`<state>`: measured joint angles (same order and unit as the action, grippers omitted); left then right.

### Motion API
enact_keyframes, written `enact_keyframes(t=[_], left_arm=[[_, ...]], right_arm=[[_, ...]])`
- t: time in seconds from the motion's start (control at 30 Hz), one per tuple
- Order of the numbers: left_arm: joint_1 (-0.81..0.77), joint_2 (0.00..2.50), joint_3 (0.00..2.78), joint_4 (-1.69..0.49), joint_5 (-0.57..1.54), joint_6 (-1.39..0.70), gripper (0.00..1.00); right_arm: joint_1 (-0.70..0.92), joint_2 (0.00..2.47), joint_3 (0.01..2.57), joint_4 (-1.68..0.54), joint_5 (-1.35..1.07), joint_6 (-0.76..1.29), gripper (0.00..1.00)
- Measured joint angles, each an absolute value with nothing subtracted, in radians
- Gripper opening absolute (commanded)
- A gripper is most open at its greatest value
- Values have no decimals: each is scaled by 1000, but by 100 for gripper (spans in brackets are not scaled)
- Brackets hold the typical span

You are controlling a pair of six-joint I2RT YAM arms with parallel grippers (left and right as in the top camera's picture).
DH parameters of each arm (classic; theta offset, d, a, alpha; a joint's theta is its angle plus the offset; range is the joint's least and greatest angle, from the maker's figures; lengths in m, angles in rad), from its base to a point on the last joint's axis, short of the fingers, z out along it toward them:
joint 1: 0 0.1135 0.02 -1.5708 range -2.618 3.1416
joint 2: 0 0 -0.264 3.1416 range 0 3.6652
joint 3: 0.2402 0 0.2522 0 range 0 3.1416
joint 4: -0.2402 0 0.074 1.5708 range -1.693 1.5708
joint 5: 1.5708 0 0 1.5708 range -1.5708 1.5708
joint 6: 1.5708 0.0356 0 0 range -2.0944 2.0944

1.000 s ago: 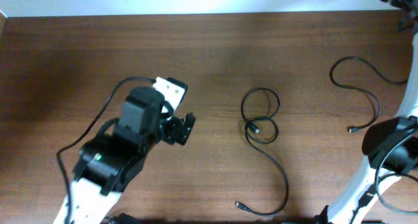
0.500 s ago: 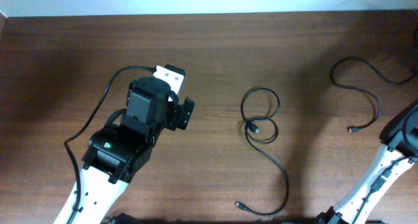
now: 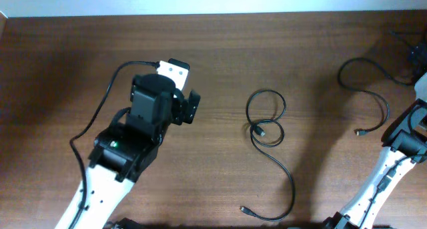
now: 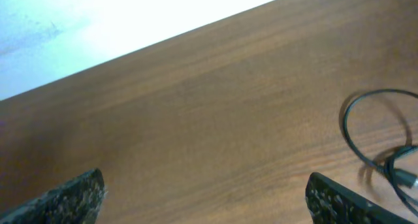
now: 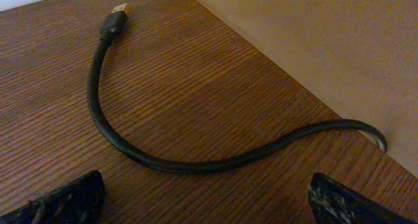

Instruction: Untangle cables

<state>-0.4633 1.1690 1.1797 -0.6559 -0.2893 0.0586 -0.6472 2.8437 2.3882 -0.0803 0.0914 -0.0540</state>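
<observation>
One thin black cable (image 3: pixel 266 115) lies mid-table in a small double loop, with a tail running to a plug (image 3: pixel 245 209) near the front edge. Its loop shows at the right of the left wrist view (image 4: pixel 356 142). A second cable (image 3: pixel 373 79) lies separate at the right, with a plug (image 3: pixel 359 131). Its other end, with a gold-tipped plug (image 5: pixel 117 12), curves across the right wrist view to the table's edge. My left gripper (image 3: pixel 193 107) is open and empty, left of the looped cable and apart from it (image 4: pixel 206 178). My right gripper (image 5: pixel 206 179) is open and empty, just above the second cable's end.
The left arm's thick black cable (image 3: pixel 100 115) arcs over the table's left part. The right arm's white link (image 3: pixel 387 169) crosses the right front corner. A beige wall (image 5: pixel 313 34) borders the table's right edge. A white surface (image 4: pixel 98 21) lies beyond the far edge.
The left gripper moved slightly toward the far side of the table. The right gripper came down from high above the far right corner to the table's right edge, over the second cable's end.
</observation>
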Motion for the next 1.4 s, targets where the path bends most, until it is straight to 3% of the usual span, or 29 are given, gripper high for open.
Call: enact_keyframes(t=[0.63,0.87,1.03,1.13,1.17,1.3,1.4], left_arm=[[-463,1248,1179,-507,-373,59,99],[-463,1248,1179,-503,-439,59,99],[-463,1248,1179,-464,-537,59,99],[-463,1244,1179,-424,-663,59,99],[-463,1235,1178,-404,-693,59,99],[-463,1139,1178,-372,-716,59,99],[-436,1077,1178,-373,-723,59,99]], right_arm=[[-647,2956,2550,-51,-8,-158,99],[-424,2954,2569,-105,2,-156,98],[-402,2727,2565,-558,-63,-176,100],[-402,2312,2576,-836,-255,-181,99],[-402,2174,2584,-868,-329,-170,99],[-401,2022,2548,-872,-509,-80,99],[-399,1802,2208,-710,-564,-38,99]])
